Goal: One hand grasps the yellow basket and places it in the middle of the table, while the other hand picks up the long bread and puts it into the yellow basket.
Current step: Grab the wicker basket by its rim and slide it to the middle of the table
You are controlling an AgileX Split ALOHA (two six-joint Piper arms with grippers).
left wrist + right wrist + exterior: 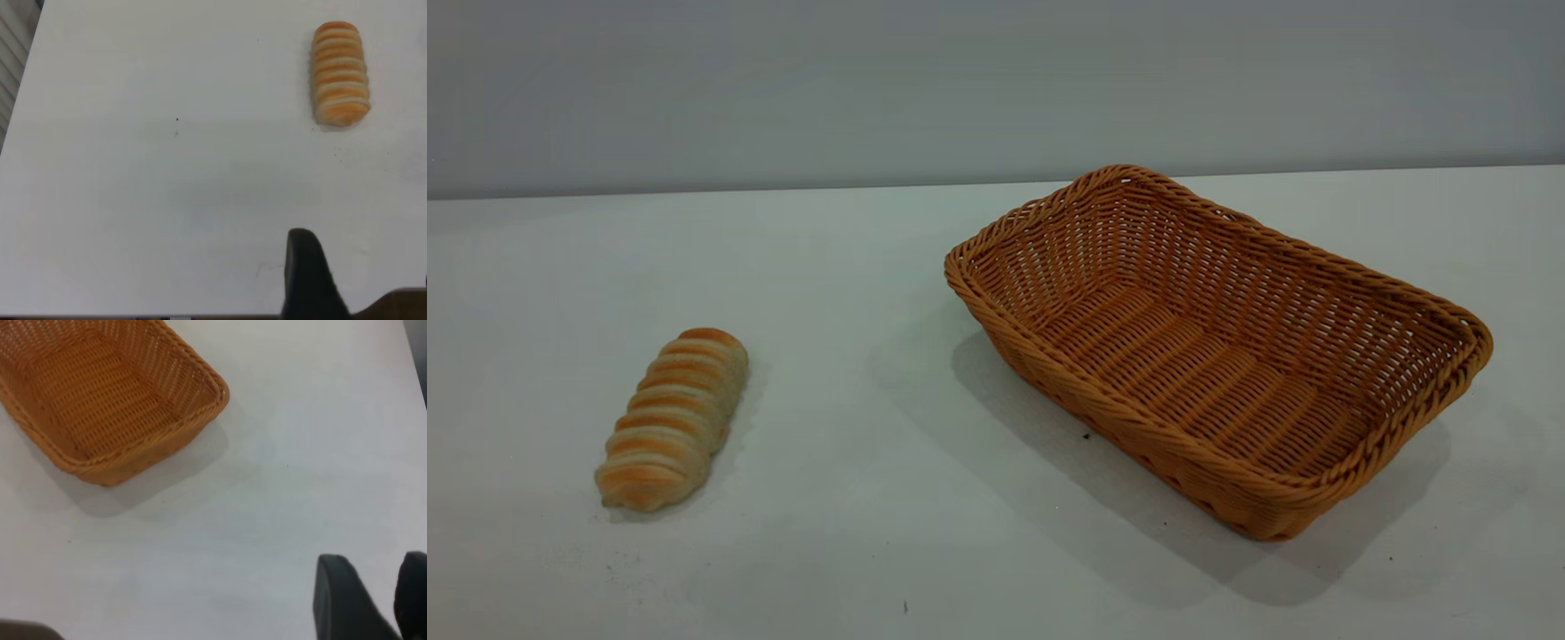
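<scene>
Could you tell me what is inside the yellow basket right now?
Nothing: the yellow basket shows only its bare woven floor. The long bread lies apart on the table.

In the right wrist view the yellow basket (100, 400) is cut off by the edge, so only one end shows. The right gripper (380, 600) shows just two dark finger tips at the edge. Of the left gripper (363, 280), one finger (307, 280) is visible; the other is outside the picture.
</scene>
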